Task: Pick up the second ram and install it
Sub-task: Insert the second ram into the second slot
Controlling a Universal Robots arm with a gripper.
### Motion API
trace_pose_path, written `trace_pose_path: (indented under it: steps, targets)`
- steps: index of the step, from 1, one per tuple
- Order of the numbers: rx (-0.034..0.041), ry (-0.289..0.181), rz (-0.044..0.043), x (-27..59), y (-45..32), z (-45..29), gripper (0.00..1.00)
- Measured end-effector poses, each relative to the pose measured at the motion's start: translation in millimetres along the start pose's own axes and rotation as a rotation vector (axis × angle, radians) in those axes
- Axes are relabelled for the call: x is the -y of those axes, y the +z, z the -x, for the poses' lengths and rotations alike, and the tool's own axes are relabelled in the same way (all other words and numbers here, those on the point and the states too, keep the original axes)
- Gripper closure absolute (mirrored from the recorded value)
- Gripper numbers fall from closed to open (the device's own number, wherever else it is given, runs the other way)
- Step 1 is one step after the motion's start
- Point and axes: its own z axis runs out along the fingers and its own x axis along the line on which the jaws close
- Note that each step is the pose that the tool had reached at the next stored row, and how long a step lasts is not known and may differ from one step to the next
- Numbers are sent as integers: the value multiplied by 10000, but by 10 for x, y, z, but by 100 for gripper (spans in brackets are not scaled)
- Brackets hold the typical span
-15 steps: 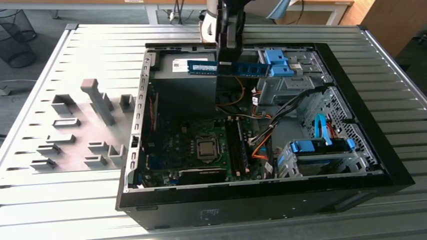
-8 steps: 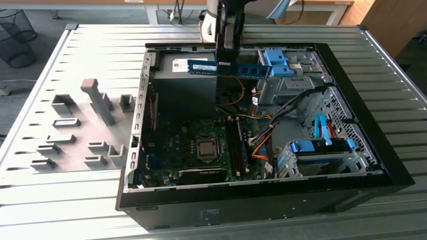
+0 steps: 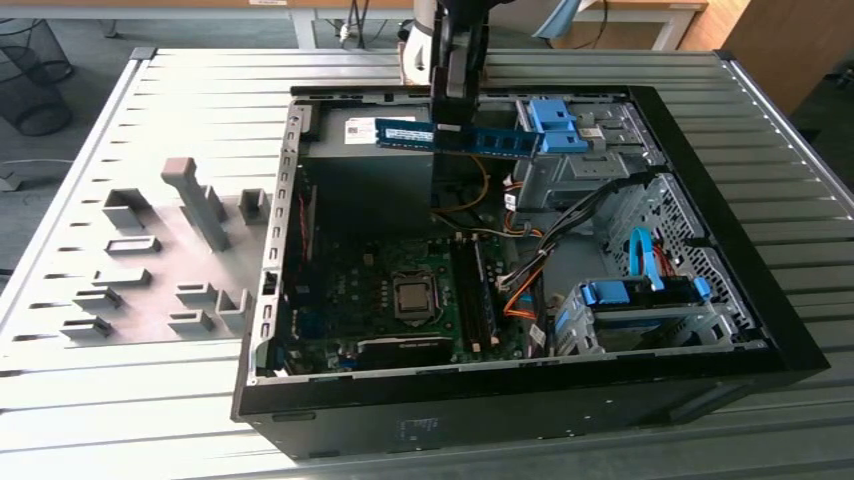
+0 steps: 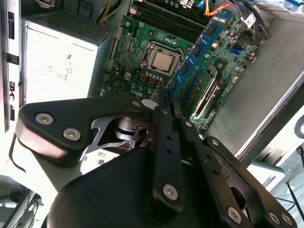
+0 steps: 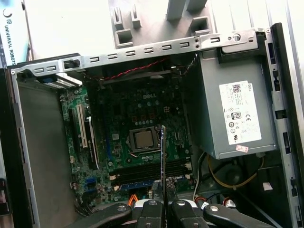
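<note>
Hangs straight down from the top of the exterior view, over the open computer case (image 3: 534, 400). Grips the second ram (image 3: 497, 141) near its middle, gripper (image 3: 451, 128) jaws pinched almost shut on it. Holds it level and on edge in mid-air, well clear of the motherboard (image 3: 347, 290) and the long black slots (image 3: 470, 285) below.

1. Faintly glossy blue-green circuit board on the second ram (image 3: 505, 142), with matt dark chips.
2. Matt black links on the gripper (image 4: 167, 102) (bright metal screw heads).
3. Power supply (image 5: 237, 71): dull grey sheet metal, white paper label.
4. Table (image 3: 200, 80): ribbed pale metal, satin sheen.
</note>
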Motion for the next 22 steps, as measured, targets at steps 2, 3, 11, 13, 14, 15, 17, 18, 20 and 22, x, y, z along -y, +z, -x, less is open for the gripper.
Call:
trace_pose_path:
  steps: [2, 3, 11, 13, 14, 15, 17, 18, 20, 22]
  targets:
    - [0, 21, 0, 0, 0, 0, 86]
    - [1, 32, 0, 0, 0, 0, 86]
    - [2, 103, 1, 0, 0, 0, 86]
    - [2, 117, 0, 0, 0, 0, 86]
    - [2, 131, 0, 0, 0, 0, 86]
    - [2, 154, 1, 0, 0, 0, 86]
    - [0, 210, 1, 0, 1, 0, 86]
    - [1, 239, 0, 0, 1, 0, 86]
    - [2, 302, 0, 0, 2, 0, 86]
    - [3, 363, 0, 0, 3, 0, 86]
